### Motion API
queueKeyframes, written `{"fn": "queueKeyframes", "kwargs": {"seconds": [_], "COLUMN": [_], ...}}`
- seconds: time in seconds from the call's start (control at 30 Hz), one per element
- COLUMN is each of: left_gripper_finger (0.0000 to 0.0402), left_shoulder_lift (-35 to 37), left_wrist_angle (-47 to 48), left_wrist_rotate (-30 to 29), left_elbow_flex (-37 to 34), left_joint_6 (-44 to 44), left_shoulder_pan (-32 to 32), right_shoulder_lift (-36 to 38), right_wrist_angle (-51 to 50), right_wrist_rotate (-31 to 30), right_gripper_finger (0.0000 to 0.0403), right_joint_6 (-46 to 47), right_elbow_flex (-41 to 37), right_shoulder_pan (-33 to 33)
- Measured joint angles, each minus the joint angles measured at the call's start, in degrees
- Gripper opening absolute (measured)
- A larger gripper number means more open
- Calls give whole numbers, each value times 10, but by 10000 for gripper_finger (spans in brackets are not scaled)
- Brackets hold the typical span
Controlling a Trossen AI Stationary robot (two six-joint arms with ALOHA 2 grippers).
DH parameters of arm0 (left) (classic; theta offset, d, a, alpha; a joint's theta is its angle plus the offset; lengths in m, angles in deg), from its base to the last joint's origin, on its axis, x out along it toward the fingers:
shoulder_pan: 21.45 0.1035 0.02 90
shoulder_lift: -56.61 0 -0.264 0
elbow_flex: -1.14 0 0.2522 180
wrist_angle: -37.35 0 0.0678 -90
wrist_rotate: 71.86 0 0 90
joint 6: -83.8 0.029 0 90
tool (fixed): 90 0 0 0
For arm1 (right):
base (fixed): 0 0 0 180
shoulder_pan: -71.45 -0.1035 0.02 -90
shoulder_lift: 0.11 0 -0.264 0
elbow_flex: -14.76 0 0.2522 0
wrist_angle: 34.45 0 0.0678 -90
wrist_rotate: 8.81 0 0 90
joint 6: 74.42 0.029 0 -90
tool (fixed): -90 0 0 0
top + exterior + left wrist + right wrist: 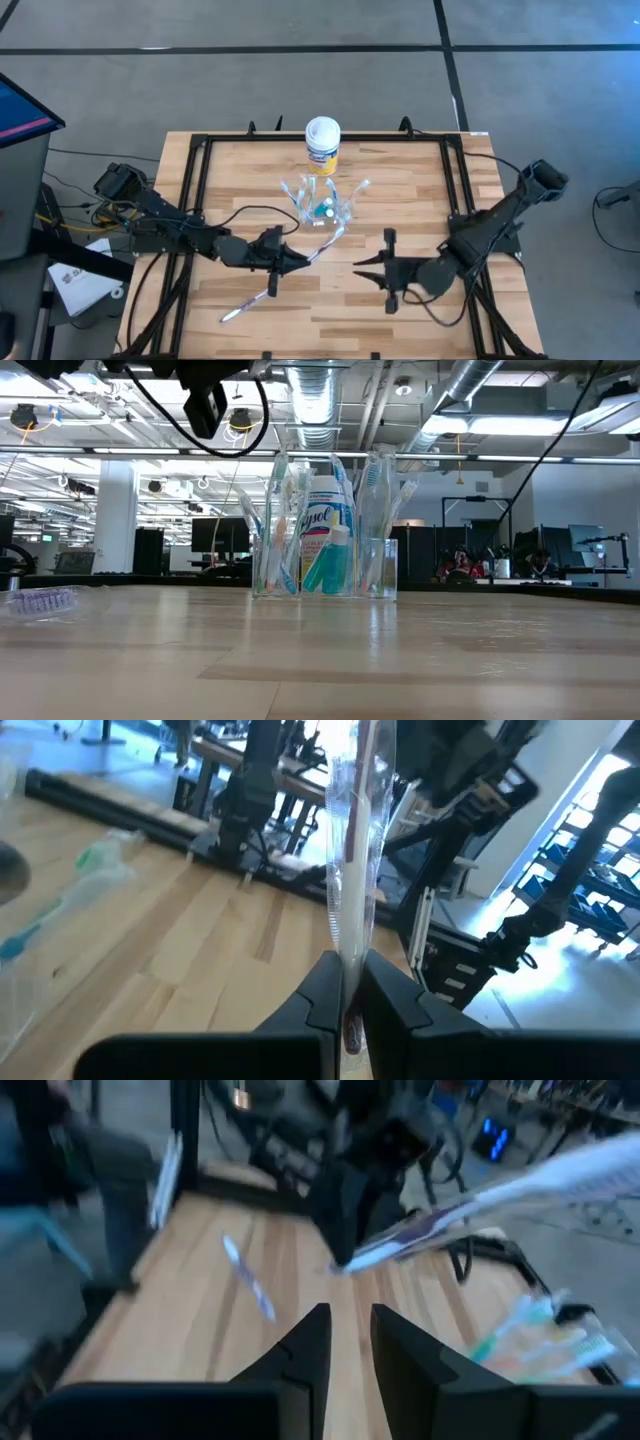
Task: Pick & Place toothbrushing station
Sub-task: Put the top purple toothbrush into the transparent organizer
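Left hand [348, 992] around slim clear-wrapped toothbrush [352, 850].

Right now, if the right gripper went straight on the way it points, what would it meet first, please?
Probably the left gripper and the wrapped toothbrush it holds. The right gripper points across the table at them, with bare wood between. A loose toothbrush lies off to one side, likely missed. Depth is uncertain.
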Motion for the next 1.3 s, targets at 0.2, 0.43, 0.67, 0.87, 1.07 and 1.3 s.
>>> {"fn": "queueKeyframes", "kwargs": {"seconds": [0.2,0.43,0.67,0.87,1.07,1.3], "left_gripper_finger": [9,10,10,10,10,10], "left_shoulder_lift": [0,0,0,0,0,0], "left_wrist_angle": [-29,-44,-51,-53,-53,-53], "left_wrist_rotate": [-2,-25,-36,-40,-40,-40], "left_elbow_flex": [0,0,0,0,0,0], "left_joint_6": [40,88,129,133,137,140], "left_shoulder_pan": [0,1,1,6,8,8], "right_shoulder_lift": [31,30,30,30,30,30], "right_wrist_angle": [250,382,401,420,434,459], "right_wrist_rotate": [76,191,249,268,308,397], "right_gripper_finger": [65,65,65,65,65,67], "right_joint_6": [-25,-30,-30,-34,-30,-23], "right_elbow_flex": [-124,-173,-173,-173,-173,-173], "right_shoulder_pan": [43,105,140,156,186,215]}}
